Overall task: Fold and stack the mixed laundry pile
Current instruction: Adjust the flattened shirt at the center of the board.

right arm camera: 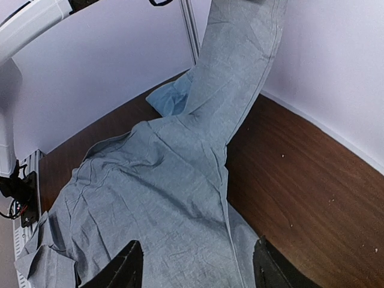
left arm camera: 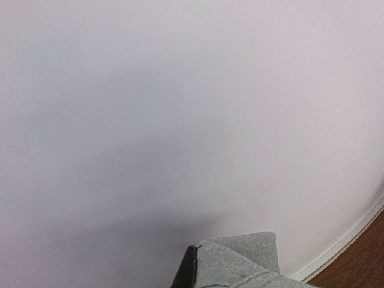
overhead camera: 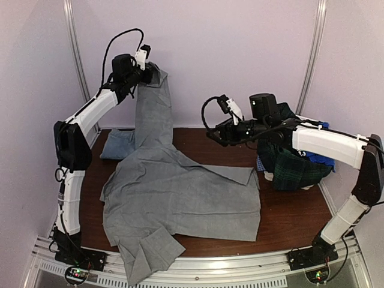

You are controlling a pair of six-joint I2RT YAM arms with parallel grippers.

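Going off the grey shirt (overhead camera: 180, 198) as the anchor, since it's spread flat over most of the table (overhead camera: 294, 216). Just off its left shoulder there's a small folded blue stack (overhead camera: 117, 144), partly tucked under the shirt edge. High above the shirt's back-left part, the left gripper (overhead camera: 151, 69) is pinched tight on one sleeve, so the sleeve hangs down as a long strip to the body of the shirt. Over the shirt's right side the right gripper (overhead camera: 215, 137) hovers with its fingers (right arm camera: 120, 267) apart, nothing in them. The mixed laundry pile (overhead camera: 294, 165), mostly dark plaid, sits right of the shirt, near its right edge.
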